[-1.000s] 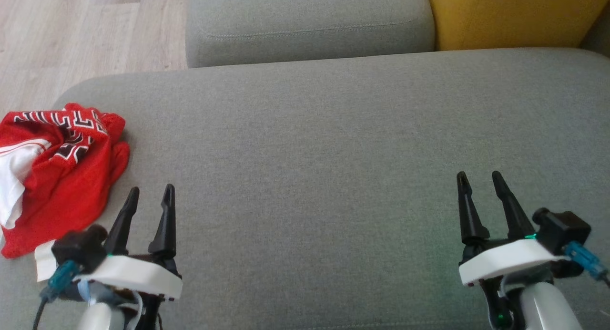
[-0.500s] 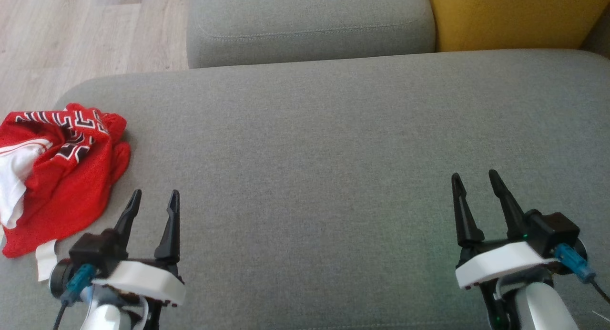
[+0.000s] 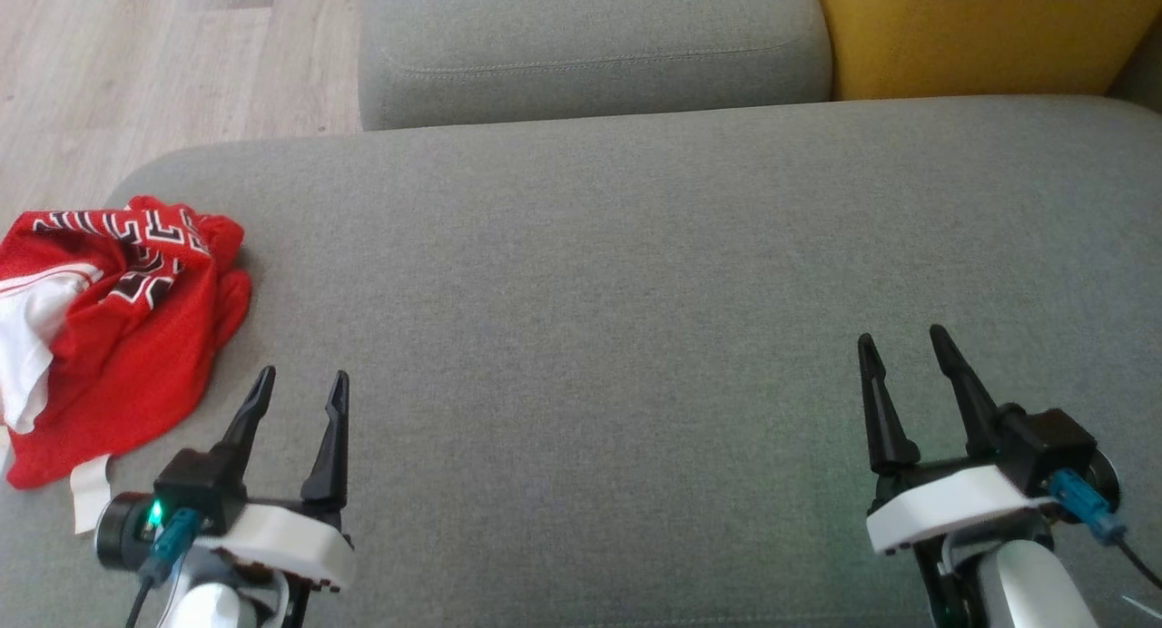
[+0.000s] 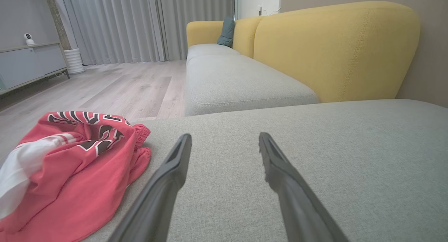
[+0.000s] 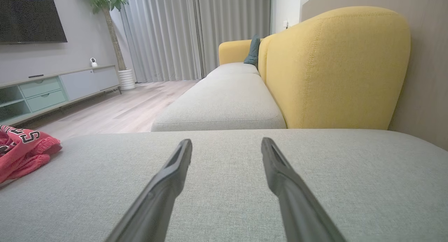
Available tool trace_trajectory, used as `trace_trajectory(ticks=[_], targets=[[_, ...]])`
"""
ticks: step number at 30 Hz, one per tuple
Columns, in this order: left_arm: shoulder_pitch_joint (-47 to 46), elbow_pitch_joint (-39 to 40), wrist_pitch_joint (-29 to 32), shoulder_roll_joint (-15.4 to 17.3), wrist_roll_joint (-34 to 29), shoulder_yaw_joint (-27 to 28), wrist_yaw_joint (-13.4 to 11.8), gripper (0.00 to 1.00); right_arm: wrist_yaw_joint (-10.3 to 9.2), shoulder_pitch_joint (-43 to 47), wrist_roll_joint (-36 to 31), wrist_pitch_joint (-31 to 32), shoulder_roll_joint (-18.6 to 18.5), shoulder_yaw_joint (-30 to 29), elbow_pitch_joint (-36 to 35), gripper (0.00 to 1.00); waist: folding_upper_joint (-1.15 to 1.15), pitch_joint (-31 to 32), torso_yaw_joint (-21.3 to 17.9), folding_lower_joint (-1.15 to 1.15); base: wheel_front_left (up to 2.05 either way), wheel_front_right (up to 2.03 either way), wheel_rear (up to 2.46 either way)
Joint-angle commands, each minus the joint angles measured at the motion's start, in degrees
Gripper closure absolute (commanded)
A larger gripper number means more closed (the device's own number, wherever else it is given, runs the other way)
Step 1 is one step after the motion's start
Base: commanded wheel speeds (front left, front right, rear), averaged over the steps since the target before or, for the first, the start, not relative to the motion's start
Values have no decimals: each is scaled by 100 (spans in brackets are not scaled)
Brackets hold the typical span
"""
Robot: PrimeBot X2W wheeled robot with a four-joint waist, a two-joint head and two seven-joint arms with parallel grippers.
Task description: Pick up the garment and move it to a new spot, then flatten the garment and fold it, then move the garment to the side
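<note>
The garment [image 3: 118, 328] is a crumpled red jersey with white panels and black-and-white lettering, heaped at the left end of the grey cushion [image 3: 617, 274]. It also lies at the left in the left wrist view [image 4: 70, 165] and at the far left edge of the right wrist view [image 5: 21, 147]. My left gripper [image 3: 302, 383] stands open just right of the garment's lower edge, apart from it, nothing between its fingers. Far off at the lower right, my right gripper [image 3: 901, 342] is open and empty over bare cushion.
A second grey seat cushion [image 3: 590, 47] lies beyond the near one, with a yellow backrest [image 3: 980, 29] at the upper right. Wooden floor [image 3: 136, 65] runs past the cushion's left end. A white tag [image 3: 89, 492] pokes from under the garment.
My left gripper has drawn back a little toward the bottom of the head view and turned slightly. My right gripper shifted slightly left. The garment lies as before.
</note>
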State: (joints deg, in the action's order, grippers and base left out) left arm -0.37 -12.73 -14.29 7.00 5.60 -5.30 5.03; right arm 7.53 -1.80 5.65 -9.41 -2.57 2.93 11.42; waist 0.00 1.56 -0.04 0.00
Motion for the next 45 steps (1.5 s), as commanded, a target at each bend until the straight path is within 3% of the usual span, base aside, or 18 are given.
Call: trace_trajectory(ticks=[1, 22, 45], targets=[[-375, 167, -71, 99, -1, 171, -49, 0, -4, -197, 53, -60, -32, 97, -157, 0, 0, 3, 6, 0, 0, 0, 0], [-433, 227, -71, 103, -47, 191, -164, 0, -4, -166, 171, 81, -31, -22, -42, 0, 0, 0, 240, 0, 0, 0, 0], [-439, 208, -71, 194, 93, 445, -386, 0, -4, -63, 387, 269, -31, 270, -262, 0, 0, 59, 2028, 0, 0, 0, 0]])
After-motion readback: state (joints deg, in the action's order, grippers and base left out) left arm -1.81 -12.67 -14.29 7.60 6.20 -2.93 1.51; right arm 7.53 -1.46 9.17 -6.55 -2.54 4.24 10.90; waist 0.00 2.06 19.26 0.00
